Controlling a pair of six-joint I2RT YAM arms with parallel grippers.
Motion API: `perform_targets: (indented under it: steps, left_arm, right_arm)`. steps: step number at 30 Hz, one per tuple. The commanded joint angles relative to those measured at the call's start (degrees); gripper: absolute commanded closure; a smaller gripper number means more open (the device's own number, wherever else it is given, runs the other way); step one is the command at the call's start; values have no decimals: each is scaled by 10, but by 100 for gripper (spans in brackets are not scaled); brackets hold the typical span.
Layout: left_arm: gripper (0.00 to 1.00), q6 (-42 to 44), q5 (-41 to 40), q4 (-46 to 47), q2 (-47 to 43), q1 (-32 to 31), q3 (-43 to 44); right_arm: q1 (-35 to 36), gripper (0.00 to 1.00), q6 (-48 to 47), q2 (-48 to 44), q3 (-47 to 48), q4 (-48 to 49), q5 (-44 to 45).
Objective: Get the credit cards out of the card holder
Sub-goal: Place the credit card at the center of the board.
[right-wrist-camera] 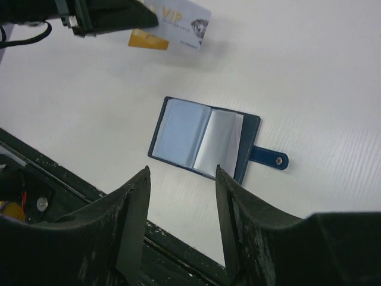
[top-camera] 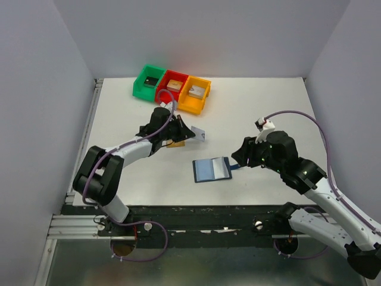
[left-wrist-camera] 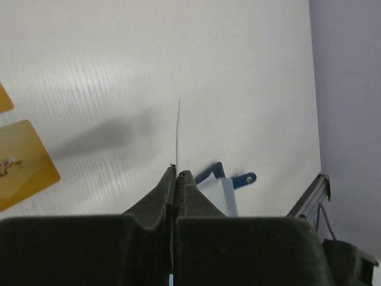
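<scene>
The navy card holder (top-camera: 212, 170) lies open on the white table, its pale sleeve pages up; it also shows in the right wrist view (right-wrist-camera: 202, 140) and partly in the left wrist view (left-wrist-camera: 223, 190). My left gripper (top-camera: 189, 134) is shut on a silver-grey card (top-camera: 200, 136), held above the table. That card is edge-on in the left wrist view (left-wrist-camera: 178, 134) and flat in the right wrist view (right-wrist-camera: 181, 24). Tan-gold cards (left-wrist-camera: 21, 164) lie on the table under the left arm. My right gripper (right-wrist-camera: 181, 173) is open and empty, just right of the holder.
Green (top-camera: 149, 80), red (top-camera: 172, 86) and orange (top-camera: 195, 93) bins stand in a row at the back of the table, each with a small block inside. A metal rail (top-camera: 89, 125) runs along the left edge. Grey walls enclose the table.
</scene>
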Motion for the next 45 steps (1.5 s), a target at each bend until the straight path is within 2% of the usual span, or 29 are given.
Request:
perform_targets:
  steps: [1,10,23,29,39,45]
  left_arm:
    - [100,-41,-107,16,67,1,59]
    - [100,-80,-132,6,172,3,121]
    - [100,-104,-99,32,227,3,145]
    - [79,-86,-95,4,228,4,151]
    - [69,-64,-83,-27,229,13,162]
    - [66,-45,-90,-51,222,21,166]
  right_arm:
    - [1,45,30,-5,-27,43,-5]
    - [1,45,19,22,-34,50,-5]
    - [1,45,18,52,-39,58,-39]
    - [1,45,14,54,-40,58,-36]
    - [1,45,15,56,-39,57,-37]
    - [1,44,14,58,-38,52,-32]
